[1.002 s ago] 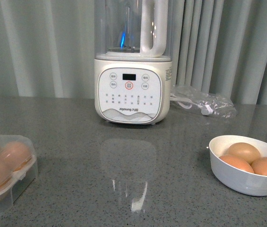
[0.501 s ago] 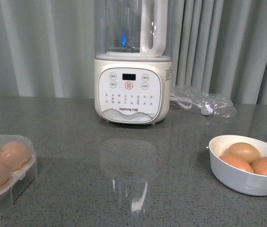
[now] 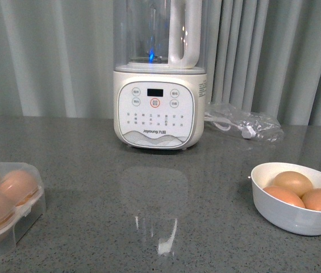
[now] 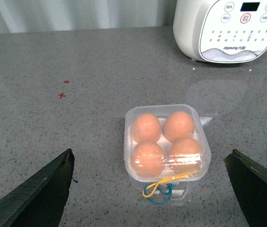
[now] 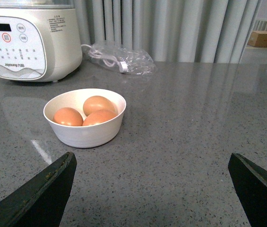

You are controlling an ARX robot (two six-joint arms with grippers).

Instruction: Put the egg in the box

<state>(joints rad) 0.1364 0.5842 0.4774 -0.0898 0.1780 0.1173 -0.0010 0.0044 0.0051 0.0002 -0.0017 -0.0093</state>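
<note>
egg [image 5: 68,116] sits in the white bowl [image 5: 90,136] with two others like it, right side of the grey counter [image 3: 166,227]; any of the three would serve. the box [image 4: 167,144] is far over on the left, well apart from the bowl, lid closed, and all four cups look filled under the clear plastic. a yellow and teal rubber band [image 4: 159,189] hangs at its front edge.

left gripper [image 4: 152,189] hovers short of the box, jaws spread wide, holding nothing. right gripper [image 5: 152,189] hovers short of the bowl, jaws likewise spread, empty. neither arm shows in the front view.

my reading: no egg is lifted yet, so the step in hand is the pick from the bowl. to do it well, come down over the outermost egg, close gently across its short axis, and lift straight up so the neighbours don't roll. the lid must be opened first, and i can't see a free cup, so that needs checking.

behind, a cream blender [image 3: 159,108] with a clear jug; its panel reads "joyoung" with chinese characters beside it, and the button labels are too small to read. a bagged cord [image 3: 245,124] lies to its right.
</note>
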